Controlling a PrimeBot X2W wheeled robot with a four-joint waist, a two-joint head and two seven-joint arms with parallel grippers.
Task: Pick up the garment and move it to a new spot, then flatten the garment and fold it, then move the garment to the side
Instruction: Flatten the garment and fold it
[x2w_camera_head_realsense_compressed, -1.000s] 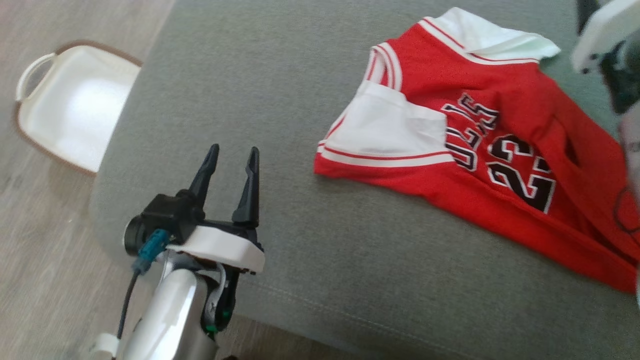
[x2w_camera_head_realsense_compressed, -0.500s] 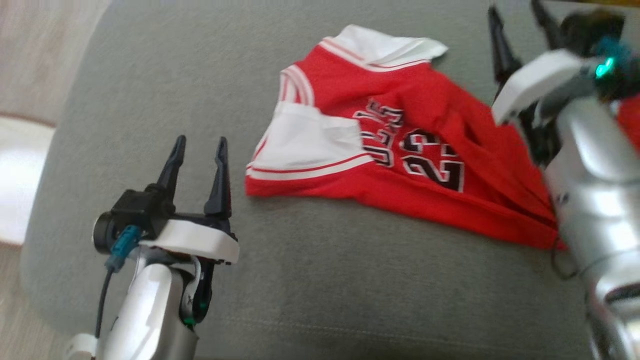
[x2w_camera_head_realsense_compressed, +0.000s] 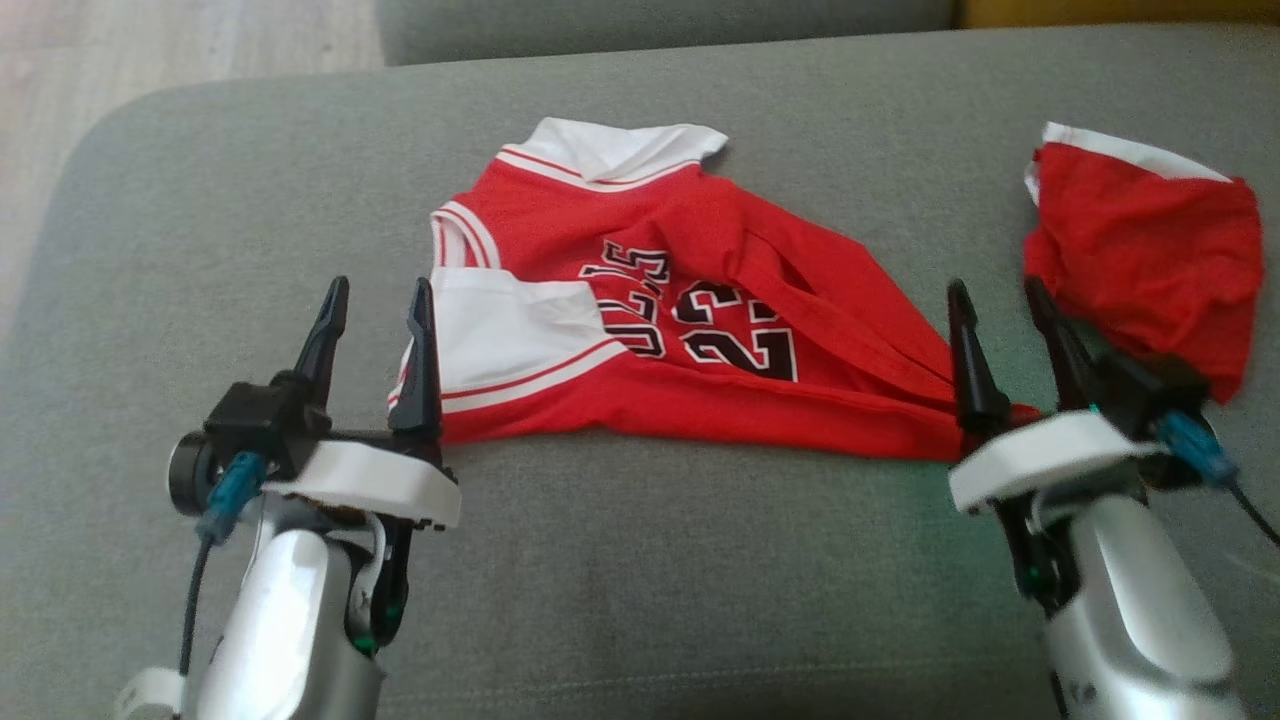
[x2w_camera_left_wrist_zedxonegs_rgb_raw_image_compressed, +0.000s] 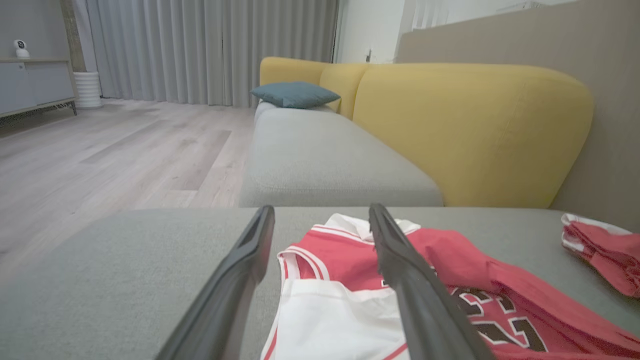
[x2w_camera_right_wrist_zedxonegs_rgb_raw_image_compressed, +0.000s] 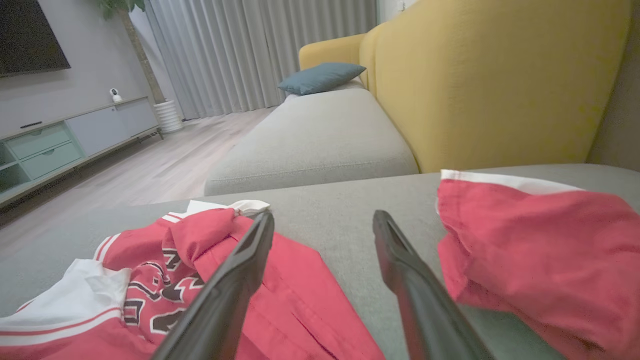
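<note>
A red garment (x2w_camera_head_realsense_compressed: 700, 330) with white sleeves and black lettering lies crumpled on the grey sofa seat (x2w_camera_head_realsense_compressed: 700, 560), also in the left wrist view (x2w_camera_left_wrist_zedxonegs_rgb_raw_image_compressed: 450, 285) and the right wrist view (x2w_camera_right_wrist_zedxonegs_rgb_raw_image_compressed: 200, 285). My left gripper (x2w_camera_head_realsense_compressed: 377, 296) is open, hovering at the garment's near left corner by a white sleeve. Open too, my right gripper (x2w_camera_head_realsense_compressed: 1000, 297) hovers over the garment's right end. Neither holds anything.
A second red piece of cloth with a white hem (x2w_camera_head_realsense_compressed: 1150, 250) lies folded at the right of the seat, beside my right gripper. Beyond the seat stand another grey cushion (x2w_camera_left_wrist_zedxonegs_rgb_raw_image_compressed: 325, 160), a yellow backrest (x2w_camera_left_wrist_zedxonegs_rgb_raw_image_compressed: 475, 130), and wooden floor (x2w_camera_left_wrist_zedxonegs_rgb_raw_image_compressed: 100, 155) to the left.
The head camera has swung right, bringing the right gripper and the second red cloth into view and losing the white basket. Both grippers stay open.
</note>
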